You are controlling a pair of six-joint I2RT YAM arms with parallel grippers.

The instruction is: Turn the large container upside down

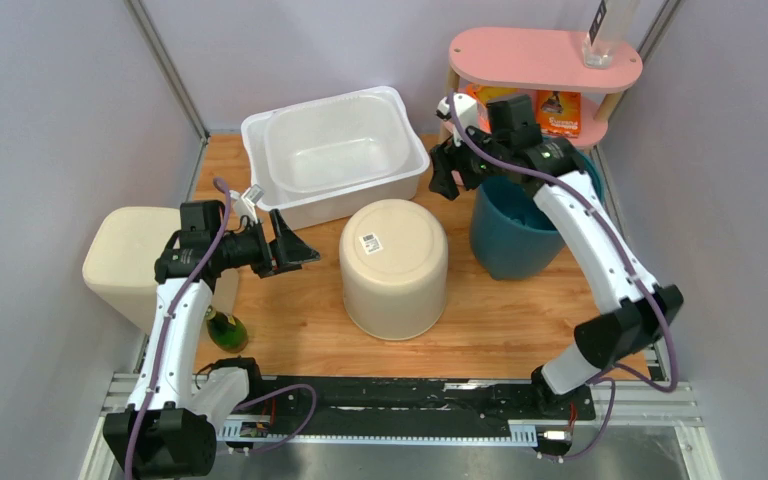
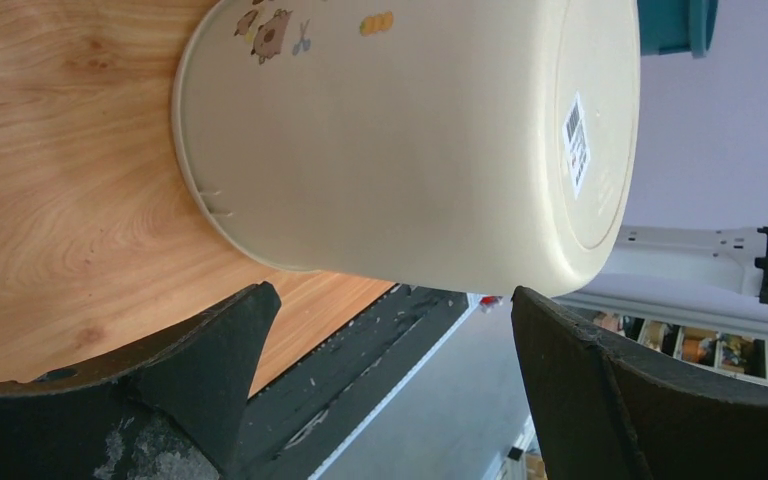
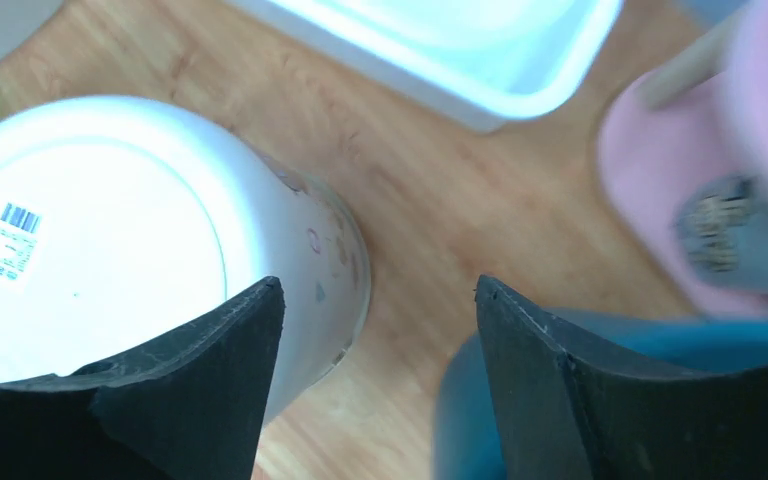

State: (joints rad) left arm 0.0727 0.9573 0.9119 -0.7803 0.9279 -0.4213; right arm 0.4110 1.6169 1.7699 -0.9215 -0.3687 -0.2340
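Container [image 1: 393,285] — barcode sticker [image 1: 370,242] on base

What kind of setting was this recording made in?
Probably a lab test booth, not a home: a wooden tabletop boxed in by plain panel walls, with household props staged there, such as a cream container and a pink shelf.

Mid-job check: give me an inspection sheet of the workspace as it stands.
Surface: wooden table, no spills seen.
Job's things: cream container stands mouth down at centre, barcode label up.
Clutter: nested white tubs behind; teal bucket right; green bottle and cream bin left; pink shelf back right.
Grippers: left gripper and right gripper open, holding nothing.
Cables: purple cables run along both arms, no snag seen.
Surroundings: lilac walls; stocked shelves seen beyond the table.
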